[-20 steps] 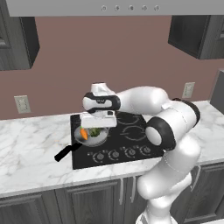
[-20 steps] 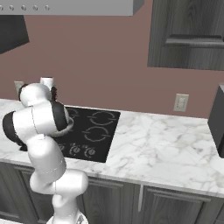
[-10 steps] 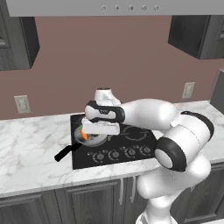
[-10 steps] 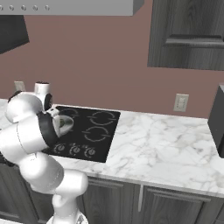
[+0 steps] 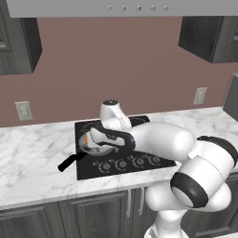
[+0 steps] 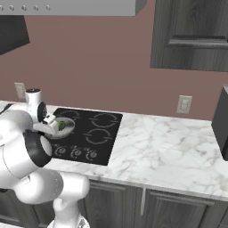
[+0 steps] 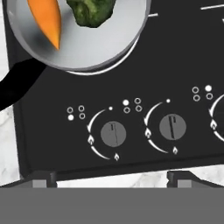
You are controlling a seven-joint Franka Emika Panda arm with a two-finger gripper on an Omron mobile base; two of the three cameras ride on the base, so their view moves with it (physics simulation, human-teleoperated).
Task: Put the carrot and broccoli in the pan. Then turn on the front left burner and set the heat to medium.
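The hand [image 7: 112,177], open and holding nothing, hung above the knobs [image 7: 113,134]; carrot [image 7: 45,21] and broccoli [image 7: 91,11] lay in the pan [image 7: 94,51].

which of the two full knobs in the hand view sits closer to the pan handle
The left knob, below the pan holding the carrot and broccoli. The black handle runs off on that side; the right knob lies further away.

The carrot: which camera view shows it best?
The hand view: the carrot lies large and sharp in the pan, beside the broccoli. In the left base view it is an orange sliver behind the arm.
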